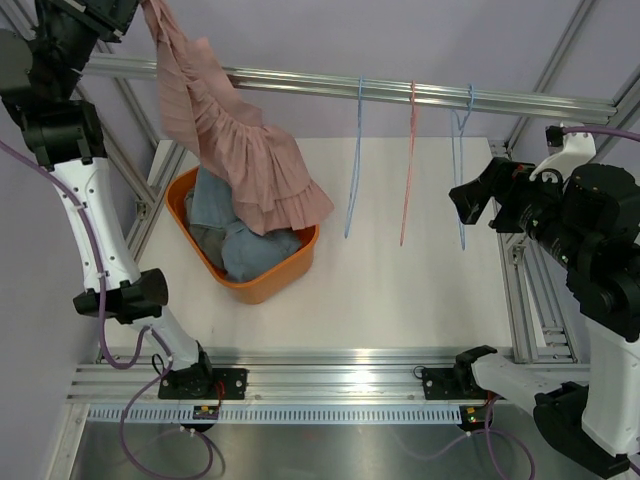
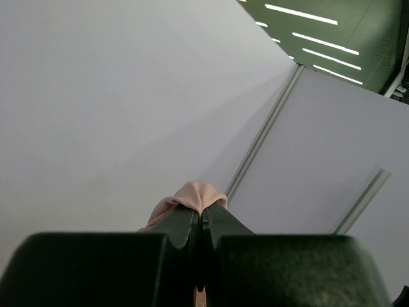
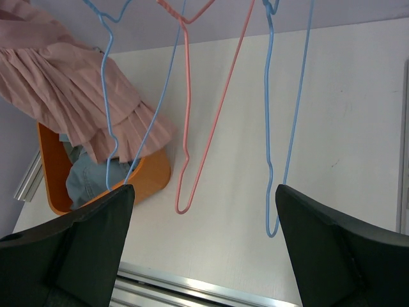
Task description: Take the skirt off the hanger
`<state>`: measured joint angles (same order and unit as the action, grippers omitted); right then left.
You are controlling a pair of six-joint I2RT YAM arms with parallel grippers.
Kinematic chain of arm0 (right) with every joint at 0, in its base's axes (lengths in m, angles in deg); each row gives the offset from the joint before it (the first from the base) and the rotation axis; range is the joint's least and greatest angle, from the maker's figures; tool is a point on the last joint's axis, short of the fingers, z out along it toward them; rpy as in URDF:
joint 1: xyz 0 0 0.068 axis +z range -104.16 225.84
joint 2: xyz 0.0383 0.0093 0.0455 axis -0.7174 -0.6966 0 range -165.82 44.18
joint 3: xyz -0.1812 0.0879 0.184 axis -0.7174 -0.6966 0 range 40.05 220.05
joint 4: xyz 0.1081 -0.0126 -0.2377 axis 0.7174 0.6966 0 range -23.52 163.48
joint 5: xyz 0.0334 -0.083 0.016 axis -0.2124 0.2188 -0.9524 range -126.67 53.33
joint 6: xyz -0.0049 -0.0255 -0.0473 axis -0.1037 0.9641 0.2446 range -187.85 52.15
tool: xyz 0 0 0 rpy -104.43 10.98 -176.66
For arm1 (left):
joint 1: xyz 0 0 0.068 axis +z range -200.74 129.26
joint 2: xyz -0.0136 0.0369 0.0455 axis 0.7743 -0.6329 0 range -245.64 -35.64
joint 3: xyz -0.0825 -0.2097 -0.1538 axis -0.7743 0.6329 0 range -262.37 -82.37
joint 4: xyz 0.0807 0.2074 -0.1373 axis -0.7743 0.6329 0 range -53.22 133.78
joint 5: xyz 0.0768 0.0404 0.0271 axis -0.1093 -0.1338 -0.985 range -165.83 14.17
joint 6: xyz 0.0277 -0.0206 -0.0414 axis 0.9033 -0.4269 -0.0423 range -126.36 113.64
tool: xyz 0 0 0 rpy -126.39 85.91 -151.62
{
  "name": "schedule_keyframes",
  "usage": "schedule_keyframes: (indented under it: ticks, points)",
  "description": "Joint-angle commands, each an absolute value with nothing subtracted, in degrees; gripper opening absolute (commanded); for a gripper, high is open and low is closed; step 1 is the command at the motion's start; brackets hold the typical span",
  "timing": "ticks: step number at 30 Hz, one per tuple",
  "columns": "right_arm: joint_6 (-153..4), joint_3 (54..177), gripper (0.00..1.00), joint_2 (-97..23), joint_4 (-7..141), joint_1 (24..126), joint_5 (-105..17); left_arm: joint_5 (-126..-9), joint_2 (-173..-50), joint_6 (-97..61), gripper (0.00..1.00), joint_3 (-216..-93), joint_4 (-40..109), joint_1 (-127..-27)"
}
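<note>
Pink pleated skirt point(image 1: 240, 160) is off any hanger and hangs from the left gripper point(image 2: 199, 214), high at the table's 10 o'clock. That gripper's jaws are pressed together on a bunch of the fabric. The hem drapes onto denim clothes point(image 1: 235, 240) in the orange basket point(image 1: 262, 290), which sits on the table point(image 1: 400, 300) at 9 o'clock. Three bare wire hangers hang from the rail point(image 1: 300, 82) at 12 to 1 o'clock: blue hanger point(image 1: 353, 170), pink hanger point(image 1: 407, 170), second blue hanger point(image 1: 458, 170). Right gripper point(image 3: 203, 192) is at 3 o'clock, fingers spread wide, holding nothing.
</note>
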<state>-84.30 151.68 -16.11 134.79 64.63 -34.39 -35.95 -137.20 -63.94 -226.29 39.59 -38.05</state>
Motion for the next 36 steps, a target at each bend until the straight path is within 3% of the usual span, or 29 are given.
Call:
schedule_keyframes:
  ticks: [1, 25, 36]
  points:
    - [-83.14, 150.88, 1.0, -16.2, 132.48, 64.47, -35.79, -33.64, -133.99, -68.14, 0.0, -228.44, 28.35, -34.57]
    - [-82.44, 154.66, 1.0, -17.52, 133.19, 64.47, -36.14, -32.42, -132.49, -76.85, 0.0, -226.95, 20.79, -31.23]
    - [-82.88, 152.72, 0.99, -15.85, 132.66, 64.47, -35.79, -28.11, -133.82, -72.02, 0.0, -221.69, 22.37, -38.6]
